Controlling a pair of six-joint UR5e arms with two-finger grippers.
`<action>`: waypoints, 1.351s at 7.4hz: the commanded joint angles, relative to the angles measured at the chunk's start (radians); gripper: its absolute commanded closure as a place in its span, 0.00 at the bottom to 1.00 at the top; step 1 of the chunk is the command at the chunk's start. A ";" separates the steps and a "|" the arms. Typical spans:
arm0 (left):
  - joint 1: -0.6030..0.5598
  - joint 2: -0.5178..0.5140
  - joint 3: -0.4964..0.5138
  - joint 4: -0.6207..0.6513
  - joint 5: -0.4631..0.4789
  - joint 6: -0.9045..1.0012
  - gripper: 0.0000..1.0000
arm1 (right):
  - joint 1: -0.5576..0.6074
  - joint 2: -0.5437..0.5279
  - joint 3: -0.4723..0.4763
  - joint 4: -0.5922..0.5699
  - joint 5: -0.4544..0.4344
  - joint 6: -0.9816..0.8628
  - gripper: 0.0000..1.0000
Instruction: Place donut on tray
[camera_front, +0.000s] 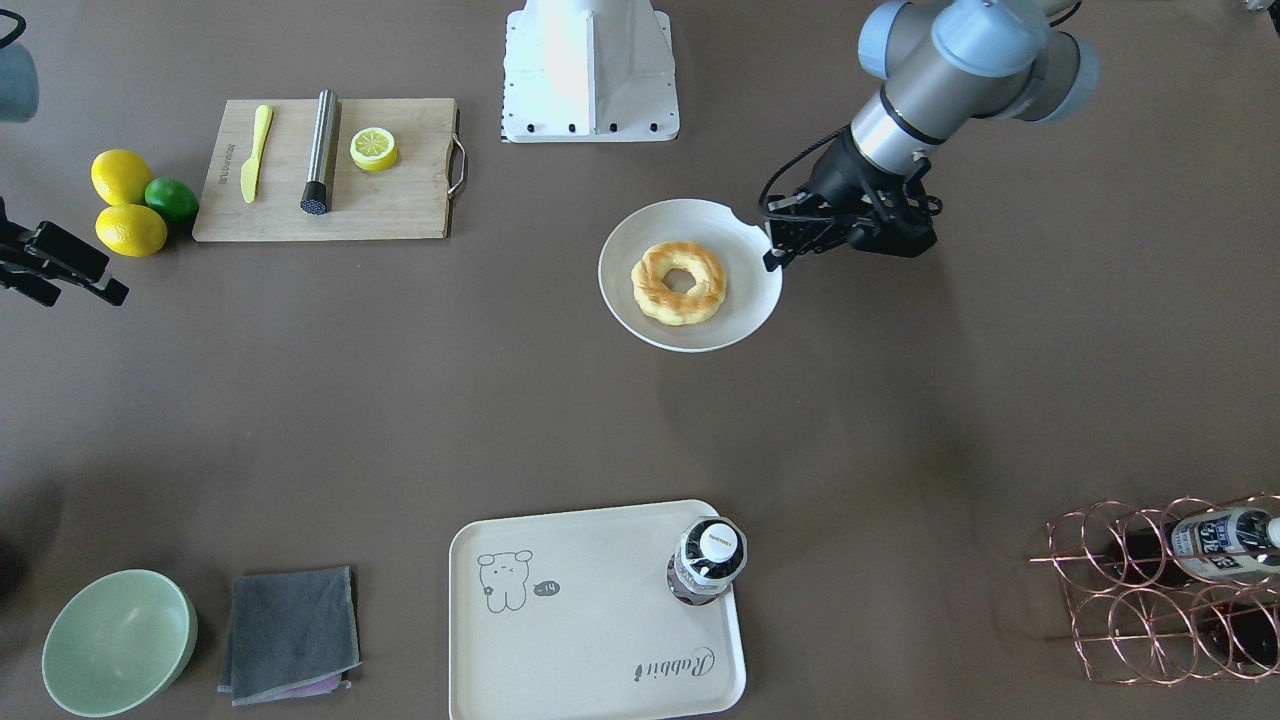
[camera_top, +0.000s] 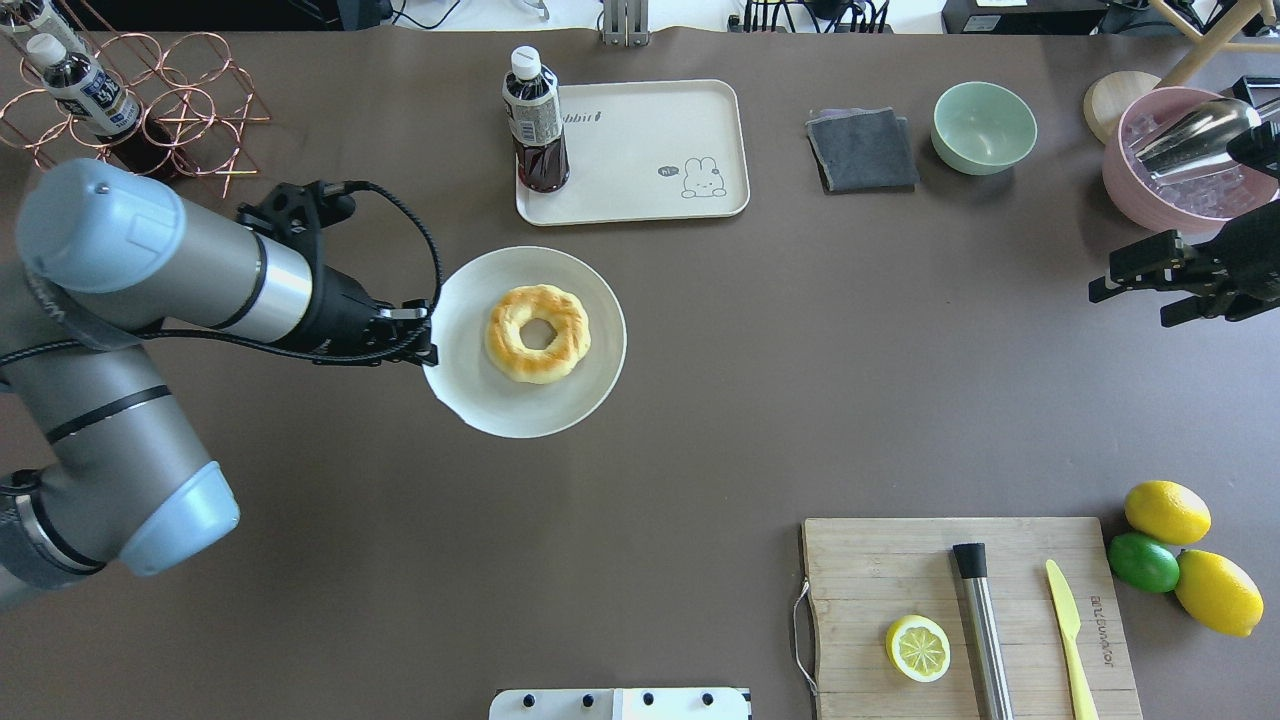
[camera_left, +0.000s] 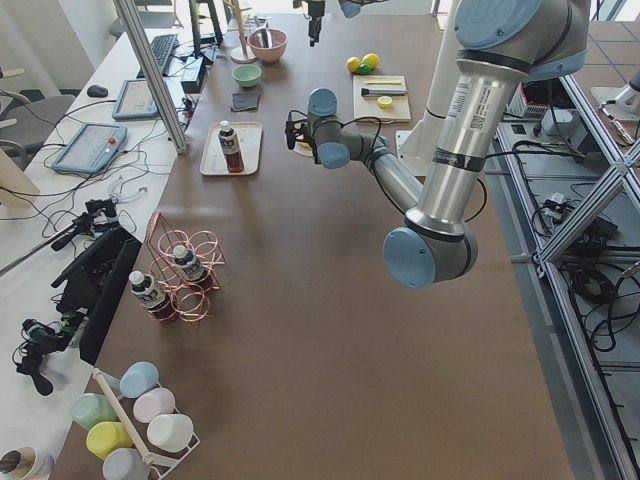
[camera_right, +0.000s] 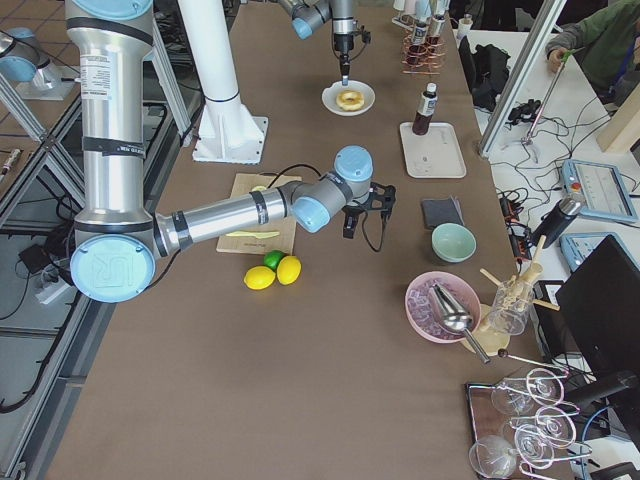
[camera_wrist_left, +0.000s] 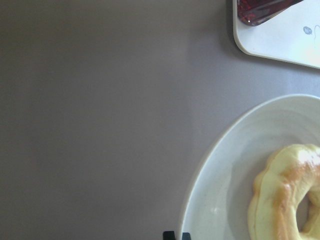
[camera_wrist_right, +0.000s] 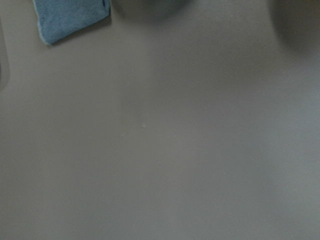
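The donut (camera_front: 678, 282), a golden ring with browned patches, lies in the middle of a round white plate (camera_front: 740, 320) at the table's centre; it also shows in the overhead view (camera_top: 538, 333) and the left wrist view (camera_wrist_left: 287, 195). The cream tray (camera_front: 600, 640) with the bear drawing lies beyond the plate (camera_top: 650, 130), apart from it, with a dark drink bottle (camera_top: 535, 125) standing on one corner. My left gripper (camera_top: 432, 340) points down over the plate's rim on the donut's left, shut on it and holding the plate. My right gripper (camera_top: 1125, 290) is open and empty, far to the right.
A wooden cutting board (camera_top: 860, 570) carries a half lemon (camera_top: 918, 648), a metal cylinder and a yellow knife. Two lemons and a lime (camera_top: 1143, 562) lie beside it. A green bowl (camera_top: 984, 127), a grey cloth (camera_top: 862, 150), a pink bowl (camera_top: 1150, 190) and a wire bottle rack (camera_top: 170, 120) line the far edge.
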 joint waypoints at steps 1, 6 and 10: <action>0.191 -0.268 0.038 0.254 0.193 -0.110 1.00 | -0.077 0.053 0.033 0.004 -0.001 0.127 0.00; 0.299 -0.481 0.219 0.256 0.349 -0.193 1.00 | -0.228 0.115 0.081 0.003 -0.080 0.208 0.00; 0.301 -0.488 0.222 0.256 0.359 -0.191 1.00 | -0.338 0.112 0.105 0.006 -0.148 0.247 0.00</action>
